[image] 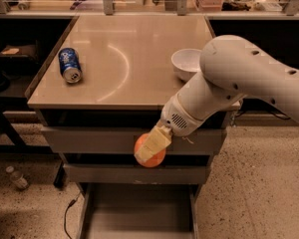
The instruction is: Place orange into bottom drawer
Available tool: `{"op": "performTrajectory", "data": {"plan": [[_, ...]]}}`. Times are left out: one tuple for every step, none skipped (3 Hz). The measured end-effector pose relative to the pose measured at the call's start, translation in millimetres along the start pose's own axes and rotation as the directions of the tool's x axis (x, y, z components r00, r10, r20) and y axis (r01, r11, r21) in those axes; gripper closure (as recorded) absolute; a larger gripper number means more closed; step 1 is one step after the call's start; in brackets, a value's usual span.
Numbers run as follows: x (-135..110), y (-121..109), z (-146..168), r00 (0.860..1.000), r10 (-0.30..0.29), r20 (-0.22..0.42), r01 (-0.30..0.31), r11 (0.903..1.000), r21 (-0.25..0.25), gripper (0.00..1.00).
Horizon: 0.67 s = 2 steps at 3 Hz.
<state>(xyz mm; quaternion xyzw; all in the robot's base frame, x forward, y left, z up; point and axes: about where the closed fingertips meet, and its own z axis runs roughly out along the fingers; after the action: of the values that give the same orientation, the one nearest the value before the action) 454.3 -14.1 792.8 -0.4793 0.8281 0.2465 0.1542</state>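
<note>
Bottom drawer (139, 213): pulled out, nearest the camera, bare grey floor showing.

Orange (158, 159): off the worktop, hanging in front of the two upper drawer fronts (89, 141), above the bottom drawer's back part and well clear of its floor.

Gripper (150, 147): at the orange, jaws closed on it. One pale finger (153, 139) lies across the front face; the other is hidden behind the fruit.

Handling (judgement): light, firm and round, with smooth skin, so it will tend to roll or slip out of flat jaws if pinched off-centre. The best hold is across the widest middle with moderate squeeze. The skin can take pressure, but a hard clamp may bruise it. Once let go it will likely roll on the flat floor, so release low, close to the floor.

Worktop (134, 49): blue can (70, 64) lying on its side at left, white bowl (187, 62) at right, partly behind the arm.
</note>
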Motion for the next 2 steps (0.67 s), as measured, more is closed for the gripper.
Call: {"op": "performTrajectory", "data": {"plan": [[20.6, 5.1, 28.5, 0.998, 0.057, 0.006, -0.057, 0.9982, -0.016, 1.00], [56.1, 0.9, 82.0, 0.988, 0.152, 0.016, -0.152, 0.9882, -0.022, 1.00]]}}
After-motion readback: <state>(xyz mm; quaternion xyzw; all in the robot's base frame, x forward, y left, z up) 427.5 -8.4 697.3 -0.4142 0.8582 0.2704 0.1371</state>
